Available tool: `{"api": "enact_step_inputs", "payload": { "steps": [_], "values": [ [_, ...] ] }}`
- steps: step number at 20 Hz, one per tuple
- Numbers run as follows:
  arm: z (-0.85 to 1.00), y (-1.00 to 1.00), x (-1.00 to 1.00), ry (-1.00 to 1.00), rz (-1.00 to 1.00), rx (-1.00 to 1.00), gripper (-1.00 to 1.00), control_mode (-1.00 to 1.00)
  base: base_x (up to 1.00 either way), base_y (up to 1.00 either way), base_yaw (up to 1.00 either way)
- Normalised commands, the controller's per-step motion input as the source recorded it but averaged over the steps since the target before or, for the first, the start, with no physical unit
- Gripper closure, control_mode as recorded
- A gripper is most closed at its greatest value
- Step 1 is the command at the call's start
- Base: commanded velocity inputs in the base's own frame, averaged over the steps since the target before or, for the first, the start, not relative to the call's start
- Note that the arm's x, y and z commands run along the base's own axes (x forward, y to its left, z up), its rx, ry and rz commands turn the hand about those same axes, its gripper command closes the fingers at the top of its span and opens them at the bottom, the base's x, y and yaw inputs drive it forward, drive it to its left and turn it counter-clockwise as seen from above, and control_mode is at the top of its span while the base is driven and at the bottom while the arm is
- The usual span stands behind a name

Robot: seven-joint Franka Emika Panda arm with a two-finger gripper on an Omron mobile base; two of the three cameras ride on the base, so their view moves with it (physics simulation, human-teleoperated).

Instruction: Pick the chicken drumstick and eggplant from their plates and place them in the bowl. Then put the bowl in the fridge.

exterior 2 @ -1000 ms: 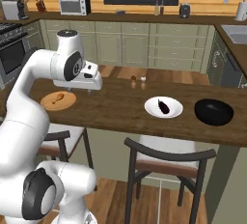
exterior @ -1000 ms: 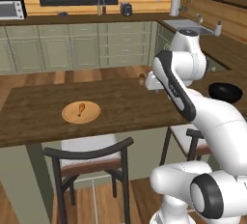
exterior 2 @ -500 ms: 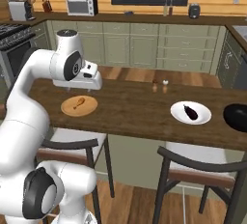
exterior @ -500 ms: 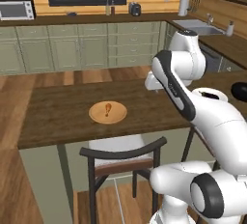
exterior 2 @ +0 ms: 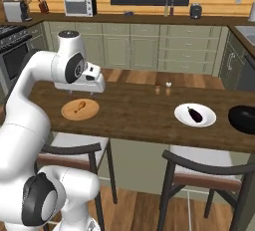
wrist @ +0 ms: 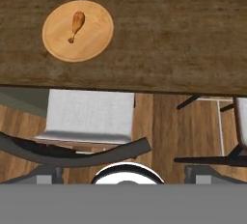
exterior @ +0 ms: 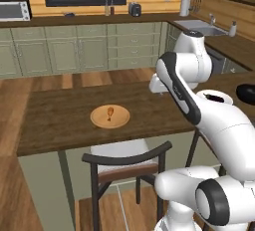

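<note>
Two plates on the dark wooden tabletop (exterior 2: 134, 113), one tan wooden, one glossy white.

Left base view: tan wooden plate (exterior: 110, 117) near the tabletop's front edge, carrying the chicken drumstick (exterior: 110, 112). Chair (exterior: 127, 168) with white seat tucked under the edge just below that plate. Part of the black bowl (exterior: 247, 93) visible at the right edge, behind the arm. Claw hidden by the arm's own body here.

Right base view: claw (exterior 2: 87, 88) raised above the tabletop, just beyond the tan wooden plate, touching nothing. Chicken drumstick lying on that plate, thick end up-right. White plate (exterior 2: 195, 115) well apart to the right, bearing the eggplant (exterior 2: 194, 114). Bowl just beside the white plate, cut by the right edge. Two small shakers (exterior 2: 163, 83) standing farther back on the tabletop. Fridge not identifiable.

Hand view: looking down on the tabletop edge, tan wooden plate and drumstick at upper left, white-seated chair below. Fingertips spread wide apart at the lower corners, nothing between them, nothing held.
</note>
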Motion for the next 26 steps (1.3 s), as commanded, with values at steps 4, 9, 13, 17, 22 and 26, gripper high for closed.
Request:
{"api": "enact_step_inputs", "payload": {
  "steps": [4, 9, 13, 17, 22, 26],
  "values": [
    [0.0, 0.0, 0.0, 0.0, 0.0, 0.0, -1.0, 1.0, -0.05, 0.6, 0.0],
    [0.0, 0.0, 0.0, 0.0, 0.0, 0.0, -1.0, 1.0, 0.02, 0.65, 0.0],
    [0.0, 0.0, 0.0, 0.0, 0.0, 0.0, -1.0, 1.0, 0.63, 0.15, 0.0],
    [0.0, 0.0, 0.0, 0.0, 0.0, 0.0, -1.0, 1.0, 0.56, 0.35, 0.01],
    [-0.03, 0.06, 0.51, 0.0, 0.01, 0.0, -1.0, -1.0, 0.0, 0.02, 0.01],
    [-0.17, 0.34, 1.0, 0.18, 0.0, -0.01, -1.0, -1.0, 0.0, 0.0, 0.0]
  ]
}}
